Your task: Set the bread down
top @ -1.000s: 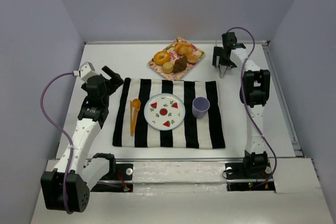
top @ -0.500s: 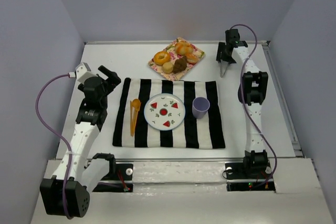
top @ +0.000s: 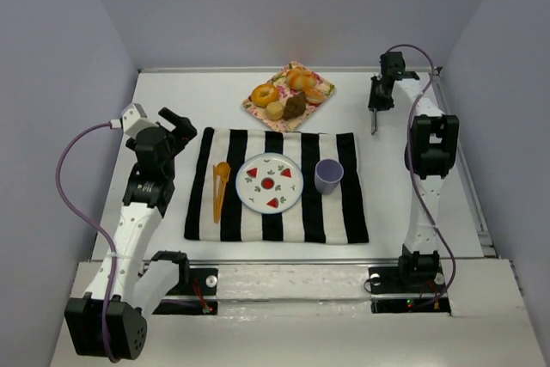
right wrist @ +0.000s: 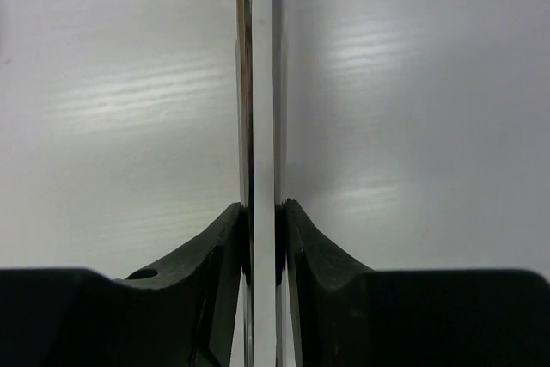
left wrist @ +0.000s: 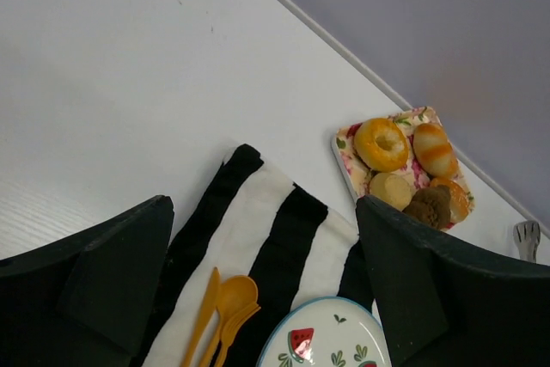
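Note:
Several breads [top: 290, 94] lie on a floral tray [top: 254, 107] at the back of the table: a ring doughnut [left wrist: 381, 143], a striped roll [left wrist: 434, 149], a pale bun [left wrist: 391, 189] and a dark piece [left wrist: 429, 205]. My right gripper [top: 379, 97] hangs to the right of the tray, shut on metal tongs [top: 375, 122] that are squeezed flat between its jaws [right wrist: 262, 208]; the blades [right wrist: 258, 83] point down at the bare table. My left gripper [top: 176, 126] stands open over the bare table left of the cloth, with nothing between its fingers [left wrist: 262, 212].
A black-and-white striped cloth [top: 339, 212] covers the table's middle. On it lie a white plate with watermelon prints [top: 269, 182], a purple cup [top: 328, 175] and orange plastic cutlery [top: 221, 186]. Walls close off the back and both sides.
The right gripper closed, squeezing the tongs from spread to flat, and moved slightly right, away from the tray. The left arm shifted slightly left.

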Controlling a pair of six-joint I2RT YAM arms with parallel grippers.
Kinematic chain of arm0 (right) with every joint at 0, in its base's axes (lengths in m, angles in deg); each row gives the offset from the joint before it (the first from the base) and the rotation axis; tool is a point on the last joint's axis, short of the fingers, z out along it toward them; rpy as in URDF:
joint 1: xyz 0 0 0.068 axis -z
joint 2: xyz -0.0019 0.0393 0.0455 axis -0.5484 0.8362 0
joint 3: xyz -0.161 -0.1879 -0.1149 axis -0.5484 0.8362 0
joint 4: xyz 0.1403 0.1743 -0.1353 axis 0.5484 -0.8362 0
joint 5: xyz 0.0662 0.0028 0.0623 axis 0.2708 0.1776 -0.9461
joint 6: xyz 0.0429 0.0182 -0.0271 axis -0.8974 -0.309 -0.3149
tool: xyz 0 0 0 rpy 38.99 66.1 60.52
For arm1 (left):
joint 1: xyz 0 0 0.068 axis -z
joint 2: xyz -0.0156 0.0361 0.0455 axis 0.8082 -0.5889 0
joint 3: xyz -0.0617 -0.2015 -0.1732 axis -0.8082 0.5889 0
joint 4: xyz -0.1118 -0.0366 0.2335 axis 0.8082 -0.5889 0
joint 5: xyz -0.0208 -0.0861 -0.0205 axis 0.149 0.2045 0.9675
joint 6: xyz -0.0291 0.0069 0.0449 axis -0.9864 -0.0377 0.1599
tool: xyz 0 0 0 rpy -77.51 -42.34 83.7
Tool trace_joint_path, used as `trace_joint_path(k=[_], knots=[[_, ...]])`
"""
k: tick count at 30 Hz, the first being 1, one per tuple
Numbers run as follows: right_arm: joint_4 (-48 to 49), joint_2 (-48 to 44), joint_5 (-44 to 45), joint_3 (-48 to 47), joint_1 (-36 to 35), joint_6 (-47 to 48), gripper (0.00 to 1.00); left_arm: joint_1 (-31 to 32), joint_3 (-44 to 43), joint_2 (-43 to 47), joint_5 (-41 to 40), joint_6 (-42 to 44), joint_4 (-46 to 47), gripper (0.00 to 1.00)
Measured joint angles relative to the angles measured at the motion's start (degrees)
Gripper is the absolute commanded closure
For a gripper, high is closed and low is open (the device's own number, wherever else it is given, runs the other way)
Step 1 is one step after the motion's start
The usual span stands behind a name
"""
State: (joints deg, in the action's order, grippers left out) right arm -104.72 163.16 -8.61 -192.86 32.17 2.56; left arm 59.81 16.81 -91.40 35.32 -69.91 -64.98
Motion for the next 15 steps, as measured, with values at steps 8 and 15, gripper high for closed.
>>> trace_joint_path(k=[8,15], knots=[[8.59,-33.99,-10.49,31.87,-0.42,-2.36,0.59,0.0,0.07,0.04,2.1,-0.46,0.04,0.01],[13.0,-48.02,-20.79,43.28,-6.97,-5.42,0.42,0.0,0.26,0.07,3.52,-0.59,0.22,0.01]])
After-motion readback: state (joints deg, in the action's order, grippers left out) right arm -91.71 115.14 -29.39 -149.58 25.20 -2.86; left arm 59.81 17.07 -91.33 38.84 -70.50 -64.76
